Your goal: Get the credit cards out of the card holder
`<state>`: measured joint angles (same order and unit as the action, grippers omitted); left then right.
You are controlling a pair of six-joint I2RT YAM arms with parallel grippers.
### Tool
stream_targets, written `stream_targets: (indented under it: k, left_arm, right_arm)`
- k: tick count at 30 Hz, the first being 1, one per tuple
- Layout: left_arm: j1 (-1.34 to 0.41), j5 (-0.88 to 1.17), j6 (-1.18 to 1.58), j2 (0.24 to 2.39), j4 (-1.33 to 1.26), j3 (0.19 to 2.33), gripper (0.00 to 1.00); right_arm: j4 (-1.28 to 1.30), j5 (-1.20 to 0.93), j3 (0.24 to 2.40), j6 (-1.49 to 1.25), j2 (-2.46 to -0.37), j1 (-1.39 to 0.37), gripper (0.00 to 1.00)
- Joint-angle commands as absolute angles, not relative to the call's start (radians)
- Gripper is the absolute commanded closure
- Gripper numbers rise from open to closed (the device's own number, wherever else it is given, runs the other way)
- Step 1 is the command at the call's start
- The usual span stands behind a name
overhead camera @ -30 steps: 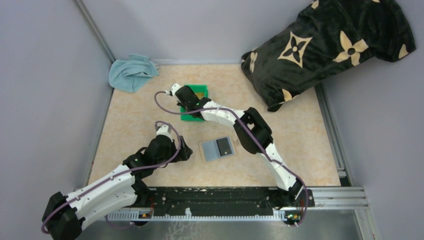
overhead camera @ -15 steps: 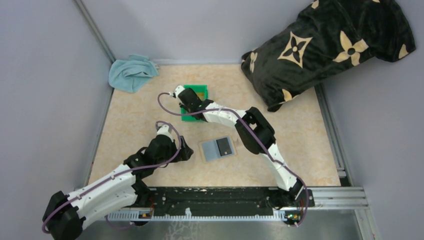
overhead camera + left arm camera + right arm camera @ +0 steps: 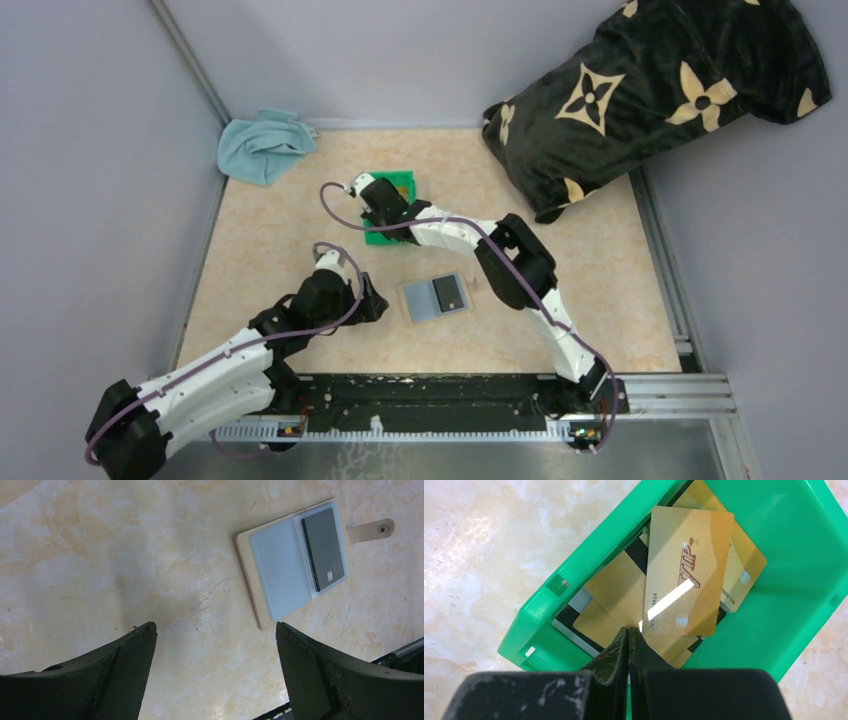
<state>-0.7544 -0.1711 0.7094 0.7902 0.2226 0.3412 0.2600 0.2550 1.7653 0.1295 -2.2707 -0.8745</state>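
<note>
The card holder (image 3: 437, 297) lay open and flat on the tabletop (image 3: 600, 300), near its front edge and close to the middle. Its clear pockets faced up and its tan snap strap (image 3: 370, 530) stuck out on the side away from the left arm. One black card (image 3: 324, 549) sat in the pocket beside that strap; the other pocket looked empty, though glare on the plastic made that hard to confirm. In the left wrist view the card's long axis ran nearly 12 to 6 o'clock, parallel to the holder's fold, so it would probably slide out along that line.

The left pincer (image 3: 215, 630) was the nearer one. It hung spread wide with nothing between its fingers, and the holder lay at about 1 o'clock from its gap, near but not touching. In the overhead view the holder was just beside it at 3 o'clock.

The right pincer (image 3: 629, 630) was well apart, at about 11 o'clock from the holder. It was pressed fully together and gripped nothing, poised over the green bin (image 3: 574, 565), where the gold cards (image 3: 686, 570) lay stacked over black ones. Reaching the last card would mean crossing the holder's empty half first, a job that probably fell to the left arm.
</note>
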Motion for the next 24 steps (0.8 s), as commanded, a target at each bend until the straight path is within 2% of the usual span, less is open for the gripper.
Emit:
stream_targets:
  k: [1, 12, 24]
  left_arm:
    - [-0.746, -0.159, 0.695, 0.781, 0.201, 0.331, 0.05]
    - [-0.74, -0.169, 0.693, 0.761, 0.224, 0.328, 0.05]
    - [-0.729, -0.162, 0.685, 0.755, 0.223, 0.319, 0.04]
  right_arm:
    - [0.302, 0.253, 1.826, 0.071, -2.273, -0.878, 1.0]
    - [0.43, 0.476, 2.081, 0.135, -2.44, -0.877, 1.0]
    - [0.463, 0.671, 2.131, 0.108, -2.445, -0.845, 1.0]
